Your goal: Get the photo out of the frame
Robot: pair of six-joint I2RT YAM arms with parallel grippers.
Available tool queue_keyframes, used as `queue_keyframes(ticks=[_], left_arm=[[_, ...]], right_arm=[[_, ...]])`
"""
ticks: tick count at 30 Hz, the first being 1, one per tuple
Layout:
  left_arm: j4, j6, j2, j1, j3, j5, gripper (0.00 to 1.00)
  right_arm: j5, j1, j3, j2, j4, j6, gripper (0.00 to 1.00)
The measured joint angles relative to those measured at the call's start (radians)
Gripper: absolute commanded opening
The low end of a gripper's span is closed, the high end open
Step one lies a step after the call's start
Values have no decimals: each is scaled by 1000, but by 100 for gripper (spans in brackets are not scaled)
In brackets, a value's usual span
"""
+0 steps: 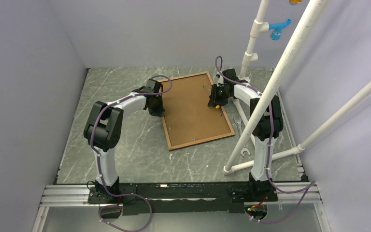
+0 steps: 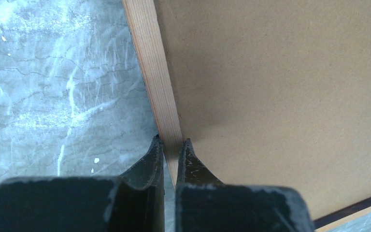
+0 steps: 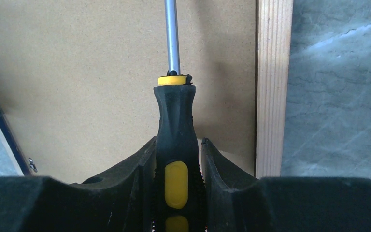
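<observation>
Top external: frame lies face-down mid-table, photo inside it (brown back up). Left gripper is closed tight, tips at the frame's left wooden rail. Right gripper clamps a black-yellow screwdriver over the photo. White PVC pipes cross before the right arm.

You've a grey marbled worktop, white pipes rising at its right side, a blue fitting high on one, and a black-and-yellow-handled screwdriver.
</observation>
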Motion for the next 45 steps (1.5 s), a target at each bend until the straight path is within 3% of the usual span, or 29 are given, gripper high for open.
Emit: queue_keyframes(ticks=[16, 25, 27, 30, 33, 38, 45], left_arm=[[-27, 18, 11, 0, 23, 1, 0], [-85, 153, 29, -1, 69, -57, 0], [-84, 178, 27, -1, 69, -75, 17], [-76, 226, 22, -5, 63, -111, 51], [-73, 279, -1, -7, 32, -160, 70], [-90, 290, -85, 0, -36, -189, 83], [-117, 188, -341, 15, -127, -187, 79]], right_arm=[[42, 0, -90, -222, 41, 39, 0], [60, 0, -266, -323, 48, 68, 0], [64, 0, -320, -388, 51, 76, 0], [72, 0, -392, -487, 79, 84, 0], [78, 0, -473, -577, 122, 89, 0], [117, 0, -589, -665, 165, 95, 0], [228, 0, -713, -803, 208, 129, 0]])
